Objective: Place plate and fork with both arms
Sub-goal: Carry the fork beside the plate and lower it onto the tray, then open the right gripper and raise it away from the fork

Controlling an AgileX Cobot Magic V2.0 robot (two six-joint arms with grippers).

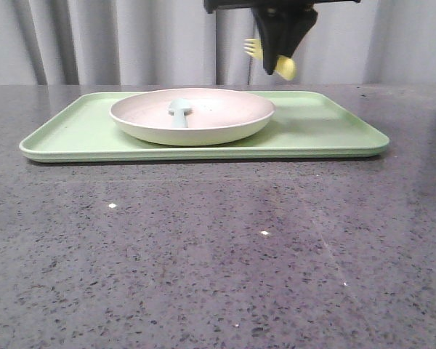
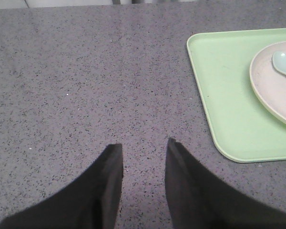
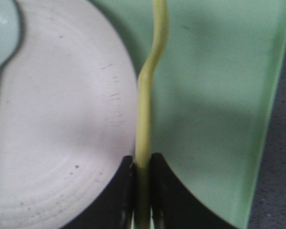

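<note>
The pinkish-cream plate sits on the light-green tray, left of the tray's middle, with a pale blue spoon lying in it. My right gripper hangs above the tray, over the plate's right rim, shut on the yellow fork, tines to the left. In the right wrist view the fork stands edge-on between the fingers, over the plate's rim. My left gripper is open and empty over bare table, left of the tray. It is out of the front view.
The dark speckled stone table runs from the tray to the near edge. A grey curtain hangs behind the table. The tray's right part beside the plate is bare green surface.
</note>
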